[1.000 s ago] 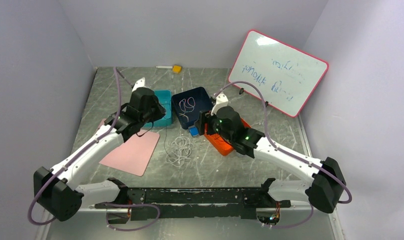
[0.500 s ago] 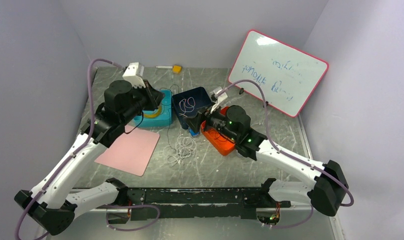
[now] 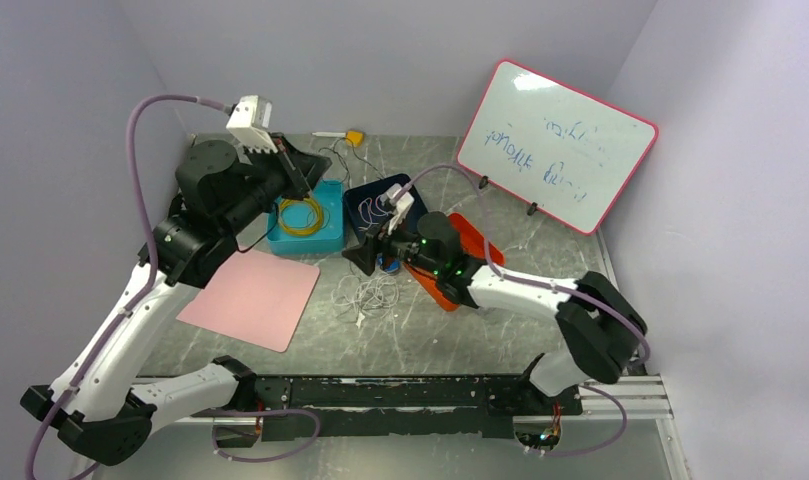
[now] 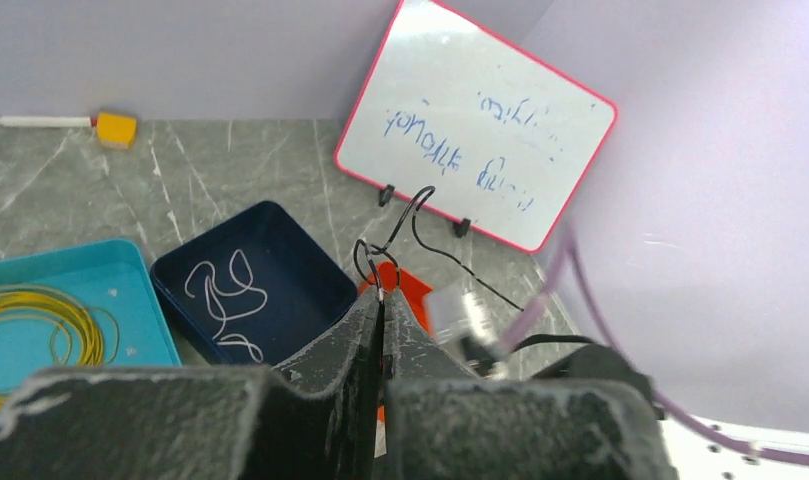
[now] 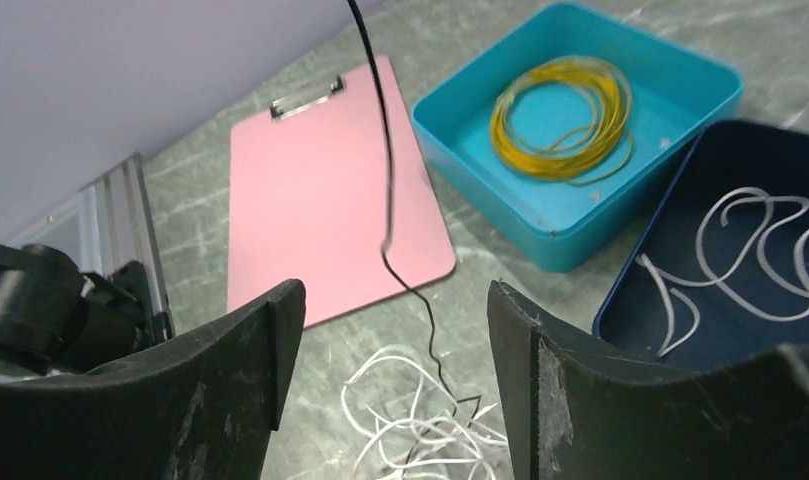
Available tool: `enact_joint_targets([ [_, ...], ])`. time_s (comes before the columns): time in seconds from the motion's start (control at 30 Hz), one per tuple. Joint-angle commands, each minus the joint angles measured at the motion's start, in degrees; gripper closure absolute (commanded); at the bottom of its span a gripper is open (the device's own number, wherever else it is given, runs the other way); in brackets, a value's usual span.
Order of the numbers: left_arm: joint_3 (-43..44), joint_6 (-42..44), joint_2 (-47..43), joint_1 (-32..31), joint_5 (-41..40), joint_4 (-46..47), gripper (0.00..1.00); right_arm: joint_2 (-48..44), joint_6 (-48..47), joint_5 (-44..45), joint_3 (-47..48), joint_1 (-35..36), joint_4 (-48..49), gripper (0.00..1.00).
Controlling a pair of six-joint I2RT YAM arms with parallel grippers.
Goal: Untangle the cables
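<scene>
A loose tangle of thin white cables (image 3: 365, 295) lies on the table in front of the trays, and it shows below my right fingers as the same white cables (image 5: 420, 420). One dark cable (image 5: 385, 150) rises out of it, nearly taut. My left gripper (image 3: 303, 185) is raised over the teal tray and shut on that dark cable (image 4: 375, 262), whose free end loops beyond the tips. My right gripper (image 3: 365, 258) hovers well above the tangle; in its own view the right gripper (image 5: 392, 300) is open, with the dark cable running between its fingers untouched.
A teal tray (image 3: 325, 242) holds a yellow coil (image 3: 300, 213). A navy tray (image 3: 358, 212) holds a white cable (image 5: 750, 245). An orange tray (image 3: 435, 285) sits under the right arm. A pink clipboard (image 3: 250, 295) lies left. A whiteboard (image 3: 555, 145) leans back right.
The left arm rose and drew back, lifting the dark cable out of the tangle. The right arm swung left, from the orange tray to over the white tangle.
</scene>
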Motion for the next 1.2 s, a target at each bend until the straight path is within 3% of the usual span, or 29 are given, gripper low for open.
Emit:
enact_joint_targets([
  [0.0,5.33,0.34,0.03,-0.30,2.09,0.90,0.93,4.79,0.18,-3.41,2.28,0.36,5.37,0.31],
  [0.4,20.38,4.54,4.32,-0.31,0.89,-0.30,0.93,15.79,-2.32,1.48,-0.31,4.21,4.86,0.43],
  [0.63,29.03,8.93,6.33,-0.27,-2.37,-1.77,0.93,16.69,-2.25,2.86,-4.58,5.10,4.63,0.47],
  [0.93,34.78,11.48,7.91,-0.32,-2.95,-2.22,0.93,5.86,-0.50,4.81,-13.25,5.41,2.45,0.49],
  [1.17,36.39,11.89,8.63,-0.28,-0.72,-1.26,0.93,-5.04,-3.47,9.78,-10.90,5.39,-1.97,0.32],
])
